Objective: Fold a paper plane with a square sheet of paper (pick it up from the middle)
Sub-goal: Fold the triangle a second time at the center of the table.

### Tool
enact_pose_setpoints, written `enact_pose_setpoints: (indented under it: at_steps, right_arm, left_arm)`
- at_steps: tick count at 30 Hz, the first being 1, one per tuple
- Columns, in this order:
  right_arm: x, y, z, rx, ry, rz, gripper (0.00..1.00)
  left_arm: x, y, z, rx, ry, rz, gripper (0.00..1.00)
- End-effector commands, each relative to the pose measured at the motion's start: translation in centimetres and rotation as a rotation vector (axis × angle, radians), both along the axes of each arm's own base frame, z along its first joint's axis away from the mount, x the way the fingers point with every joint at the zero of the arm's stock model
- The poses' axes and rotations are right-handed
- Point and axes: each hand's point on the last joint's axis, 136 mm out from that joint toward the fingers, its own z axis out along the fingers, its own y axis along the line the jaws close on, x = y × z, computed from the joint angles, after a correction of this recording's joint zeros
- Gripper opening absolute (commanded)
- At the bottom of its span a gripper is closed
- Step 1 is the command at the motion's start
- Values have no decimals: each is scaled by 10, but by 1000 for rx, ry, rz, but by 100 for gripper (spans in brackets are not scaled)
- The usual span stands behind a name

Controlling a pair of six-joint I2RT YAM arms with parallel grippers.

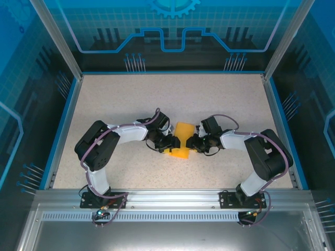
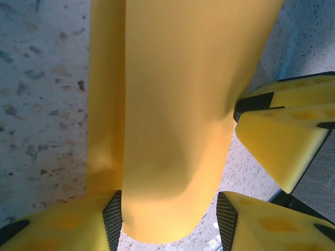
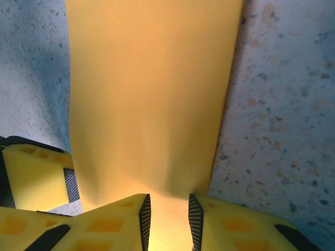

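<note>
- While both arms reach inward over the table (image 1: 131, 94), the paper (image 1: 181, 137) lies at its middle. It sits between the left gripper (image 1: 171, 142) and the right gripper (image 1: 191, 143), one on each side, seemingly to steady it for a fold.
- Left wrist: the left gripper (image 2: 168, 222) stands half open around a rounded hump of paper (image 2: 178, 104), with a gap at one pad, likely placed to press a crease.
- Right wrist: the right gripper (image 3: 168, 219) stands part open over the paper, probably to anchor it.

Left arm (image 1: 102, 151) at seven o'clock, right arm (image 1: 261, 157) at five: black joints, white links, seemingly purplish cables (image 1: 131, 125); yellow fingers (image 3: 104, 225), black ribbed pads (image 3: 145, 219).
</note>
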Motion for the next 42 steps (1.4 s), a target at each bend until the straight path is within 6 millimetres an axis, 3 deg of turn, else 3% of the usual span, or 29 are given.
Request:
enact_pose_setpoints:
  at_steps: [1,7,14,21,28,31,37,42]
  right_arm:
    - [-13,-15,-22,-58,64,-18,30]
    - [-13,-14,-22,-56,64,-17,30]
    - [-13,-15,-22,-58,67,-14,30]
    - [-12,-14,-21,-55,64,-13,30]
    - [-10,-13,-19,-49,61,-12,30]
    - [-8,-10,-14,-32,47,-9,30]
    - [5,-1,21,38,-66,11,34]
    - [6,-18,60,-37,-208,2,41]
  left_arm:
    - [-3,-7,0,-27,23,-11,54]
    - [4,-9,7,-35,-11,4,55]
    - [27,-20,13,-87,-48,10,57]
    - [41,-17,17,-107,-64,30,57]
    - [45,-19,18,-149,-47,26,55]
    - [41,-22,17,-173,-24,16,50]
    - [35,-17,17,-160,-1,33,35]
    - [36,-15,23,-161,-4,54,28]
